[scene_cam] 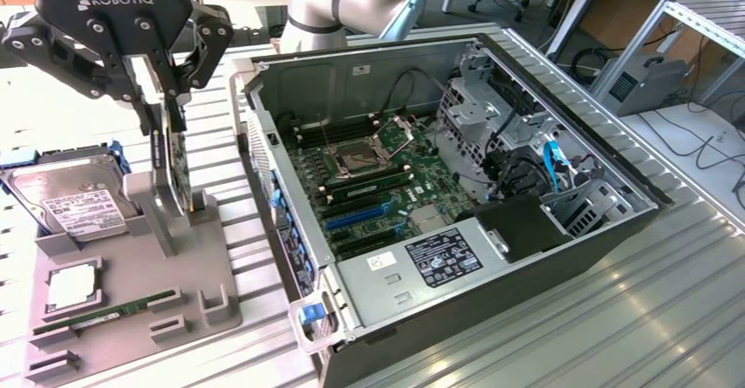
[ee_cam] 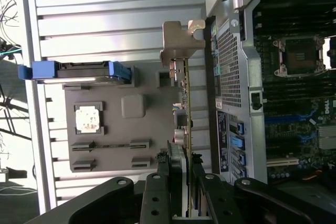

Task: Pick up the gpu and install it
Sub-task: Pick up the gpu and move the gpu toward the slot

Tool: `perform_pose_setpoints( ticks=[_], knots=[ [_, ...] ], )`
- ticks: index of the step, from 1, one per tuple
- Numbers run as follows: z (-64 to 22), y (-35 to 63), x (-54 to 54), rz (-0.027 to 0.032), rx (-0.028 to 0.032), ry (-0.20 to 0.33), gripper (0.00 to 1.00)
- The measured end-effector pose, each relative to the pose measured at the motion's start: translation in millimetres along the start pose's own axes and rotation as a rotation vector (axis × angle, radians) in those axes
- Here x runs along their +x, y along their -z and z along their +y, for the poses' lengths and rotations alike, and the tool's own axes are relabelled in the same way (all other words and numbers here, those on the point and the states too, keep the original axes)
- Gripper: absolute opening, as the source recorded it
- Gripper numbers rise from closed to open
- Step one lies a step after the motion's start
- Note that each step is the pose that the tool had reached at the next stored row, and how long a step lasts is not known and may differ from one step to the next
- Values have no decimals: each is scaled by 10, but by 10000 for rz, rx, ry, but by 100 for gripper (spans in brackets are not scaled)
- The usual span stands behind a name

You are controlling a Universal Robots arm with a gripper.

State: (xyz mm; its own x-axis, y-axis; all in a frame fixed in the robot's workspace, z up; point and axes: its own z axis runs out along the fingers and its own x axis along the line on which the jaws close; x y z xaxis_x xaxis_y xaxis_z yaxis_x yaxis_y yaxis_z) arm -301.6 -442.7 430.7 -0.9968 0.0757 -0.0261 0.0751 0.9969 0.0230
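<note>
Reaching down over the bench (scene_cam: 559, 318) at the exterior view's left, the gripper (scene_cam: 167, 91) clamps the gpu (scene_cam: 174, 157), which stands on edge over the grey holder (scene_cam: 128, 266) beside the hard drive (scene_cam: 72, 203). The open computer case (scene_cam: 349, 78) sits just beside the holder, its side wall between gpu and motherboard (scene_cam: 372, 183).

From the wrist view, the gripper (ee_cam: 181, 163) pinches the gpu (ee_cam: 187, 108) edge-on, silver bracket (ee_cam: 178, 40) farthest out; ribbed bench (ee_cam: 105, 19) lies open beyond the holder (ee_cam: 121, 140).

The arm's black tool (scene_cam: 163, 100) points straight down at the exterior view's left, fingers (scene_cam: 146, 78) pinched on the upright gpu (scene_cam: 174, 166), with a grey arm joint (scene_cam: 349, 0) behind it.
</note>
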Motion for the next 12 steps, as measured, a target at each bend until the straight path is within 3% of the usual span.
perform_pose_setpoints(
  ticks=[12],
  knots=[
    [1, 54, -1, -1, 0, 0, 27]
  ],
)
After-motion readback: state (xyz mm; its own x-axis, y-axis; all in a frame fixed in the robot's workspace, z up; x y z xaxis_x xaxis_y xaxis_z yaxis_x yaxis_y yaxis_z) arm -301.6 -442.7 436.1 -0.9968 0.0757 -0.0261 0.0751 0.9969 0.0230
